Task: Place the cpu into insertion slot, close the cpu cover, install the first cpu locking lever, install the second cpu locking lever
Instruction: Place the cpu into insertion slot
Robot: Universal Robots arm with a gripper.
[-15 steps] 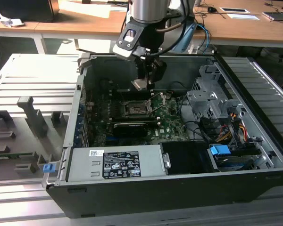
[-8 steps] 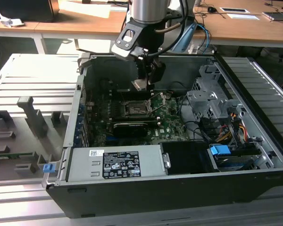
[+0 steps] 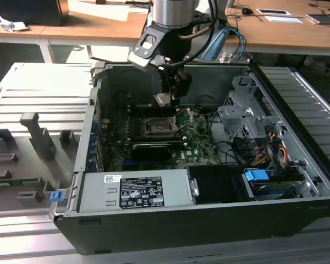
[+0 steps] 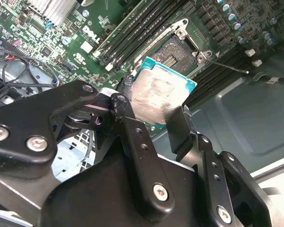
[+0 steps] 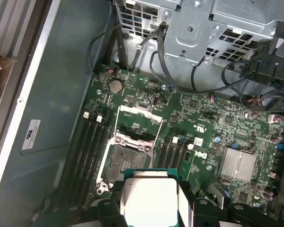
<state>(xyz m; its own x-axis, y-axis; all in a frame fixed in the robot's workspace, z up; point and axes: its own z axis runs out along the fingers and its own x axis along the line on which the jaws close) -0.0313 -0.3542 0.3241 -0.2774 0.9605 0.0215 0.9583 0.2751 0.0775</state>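
Beyond, wooden desks (image 3: 99, 26); nearer, on a ribbed grey worktop (image 3: 33, 88), an open case (image 3: 170, 236) with a green board (image 3: 201, 146) on its floor.

Slot (image 5: 124, 161) set into that board, dark centre bare, nothing seated in it. Cover (image 5: 139, 124) swung up and standing open on the slot's side away from the hand (image 3: 166, 99), so no frame across the socket. Thin lever rod (image 4: 227, 65) sprung out beside the socket, apparently released.

Cpu (image 3: 163, 99) up in the air over the board, close above the slot but apart from it, not yet placed. Slot lying straight ahead of and below the chip along the hand's reach in the first wrist view. Chip edges roughly square to the socket's edges there; in the second wrist view seemingly a little tilted against the board, though hard to judge how level from these angles.

Hand closed narrow on the cpu, one black finger on each of two opposite edges, pale metal face turned toward the wrist cameras. Touching nothing else: clear of cover, lever and board.
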